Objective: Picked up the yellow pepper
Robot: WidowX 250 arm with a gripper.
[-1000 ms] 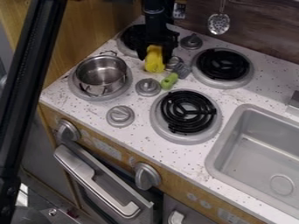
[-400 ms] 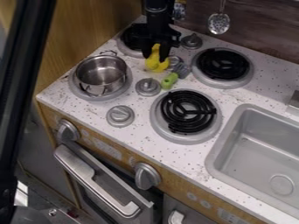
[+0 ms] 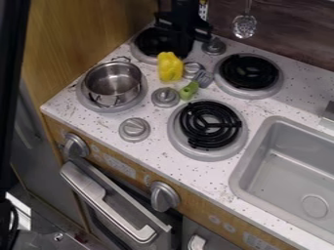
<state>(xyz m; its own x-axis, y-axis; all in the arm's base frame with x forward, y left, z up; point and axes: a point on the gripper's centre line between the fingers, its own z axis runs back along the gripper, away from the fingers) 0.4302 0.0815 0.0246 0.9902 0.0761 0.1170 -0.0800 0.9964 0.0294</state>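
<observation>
Stovetop (image 3: 147, 128) and sink (image 3: 236, 171), with a yellow pepper (image 3: 170, 67) toward twelve o'clock.
The oven handle (image 3: 104, 207) is at seven o'clock and the sink at four; a black coil burner (image 3: 207, 128) sits at three, a steel pot (image 3: 113, 84) between ten and eleven. Past a green-handled utensil (image 3: 188, 90) at one o'clock, the pepper is upright at twelve, between the pot and the rear right burner (image 3: 249, 72). Just beyond it hangs the black gripper (image 3: 181, 45); it has let go of the pepper and is raised clear of it.
</observation>
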